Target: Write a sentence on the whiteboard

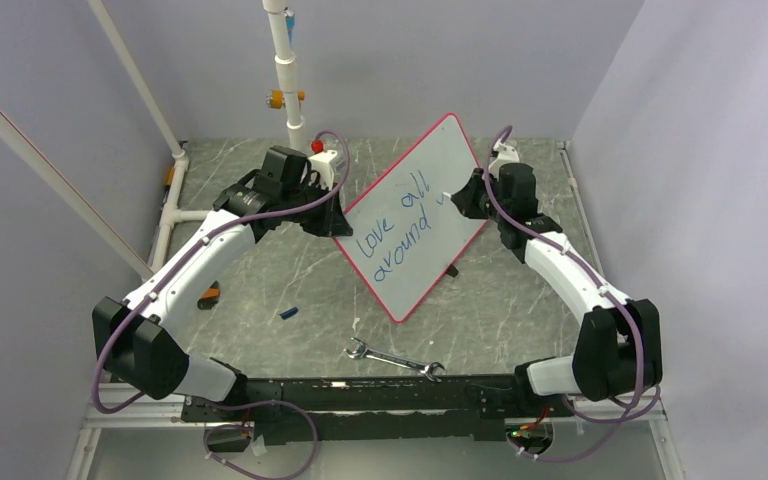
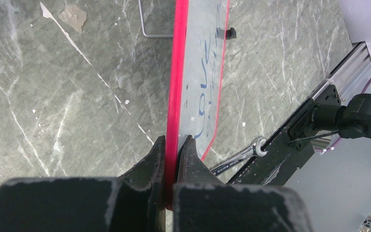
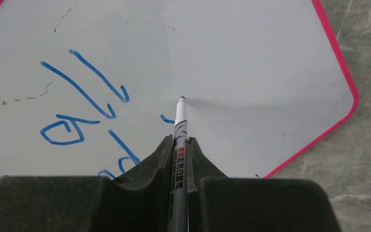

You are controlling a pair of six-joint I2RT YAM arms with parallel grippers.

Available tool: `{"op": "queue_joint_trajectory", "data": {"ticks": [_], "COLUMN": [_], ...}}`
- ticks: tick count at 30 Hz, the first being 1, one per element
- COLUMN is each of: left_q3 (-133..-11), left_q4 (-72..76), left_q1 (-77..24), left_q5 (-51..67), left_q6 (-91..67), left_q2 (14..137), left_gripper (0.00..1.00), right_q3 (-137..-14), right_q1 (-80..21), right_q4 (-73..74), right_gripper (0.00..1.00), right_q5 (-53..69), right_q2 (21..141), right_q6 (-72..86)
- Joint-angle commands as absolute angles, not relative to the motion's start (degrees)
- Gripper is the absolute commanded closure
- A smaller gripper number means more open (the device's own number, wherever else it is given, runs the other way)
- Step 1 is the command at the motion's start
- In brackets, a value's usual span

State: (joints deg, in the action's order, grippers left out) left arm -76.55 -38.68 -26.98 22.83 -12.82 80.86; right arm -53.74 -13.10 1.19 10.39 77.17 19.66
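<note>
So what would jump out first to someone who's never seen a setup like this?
The big whiteboard in the middle of the table, with blue handwriting reading "love all around". The left gripper is pinched on its red rim, while the right gripper grips a marker whose tip points at the white surface beside the writing. A wrench lies alone near the table's front edge.
</note>
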Motion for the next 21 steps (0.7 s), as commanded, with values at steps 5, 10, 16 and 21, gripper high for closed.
{"op": "queue_joint_trajectory", "data": {"ticks": [5, 10, 16, 21], "left_q3": [-74.98, -75.0, -74.88, -74.88], "left_q4": [-46.3, -46.21, -46.23, -46.18], "left_q1": [-26.55, -26.55, -26.63, -26.69], "left_q5": [2.73, 2.76, 2.56, 2.61], "left_q6": [-0.96, -0.91, -0.9, -0.9], "left_q2": [83.41, 83.28, 82.97, 82.97], "left_gripper": [1.0, 1.0, 1.0, 1.0], "right_q3": [-58.15, -58.99, -57.86, -55.77], "right_q1": [-13.08, -13.07, -13.05, -13.07], "right_q4": [1.06, 1.2, 0.55, 0.39], "right_gripper": [1.0, 1.0, 1.0, 1.0], "right_q5": [9.89, 10.92, 12.65, 12.87], "right_q2": [79.58, 79.89, 79.95, 79.5], "right_q6": [18.98, 18.98, 19.34, 19.0]}}
